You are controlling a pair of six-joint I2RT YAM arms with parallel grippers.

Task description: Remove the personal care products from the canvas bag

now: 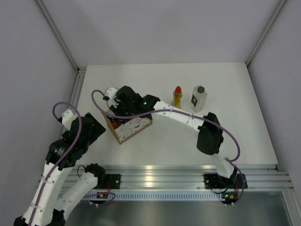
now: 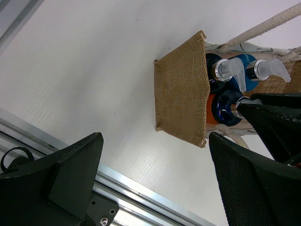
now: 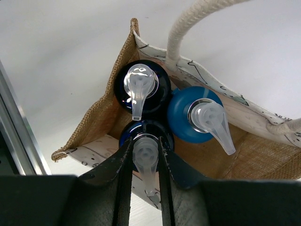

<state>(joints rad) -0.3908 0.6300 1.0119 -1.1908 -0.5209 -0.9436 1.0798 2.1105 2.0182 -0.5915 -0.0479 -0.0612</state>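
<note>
The canvas bag (image 1: 134, 128) stands left of the table's middle, seen also in the left wrist view (image 2: 182, 89) and the right wrist view (image 3: 96, 120). Inside stand three pump bottles: a blue one (image 3: 188, 117), a dark blue one (image 3: 141, 89), and an orange and dark blue one. My right gripper (image 3: 146, 141) reaches down into the bag and is shut on the clear pump head (image 3: 146, 157) of that orange bottle. My left gripper (image 2: 155, 162) is open and empty, just left of the bag. The yellow bottle with the red cap (image 1: 177, 97) and the whitish square bottle (image 1: 198, 99) stand on the table to the right.
White rope handles (image 3: 188, 23) arch over the bag's mouth. The aluminium rail (image 1: 188, 174) runs along the near table edge. Grey walls enclose the table on the left, back and right.
</note>
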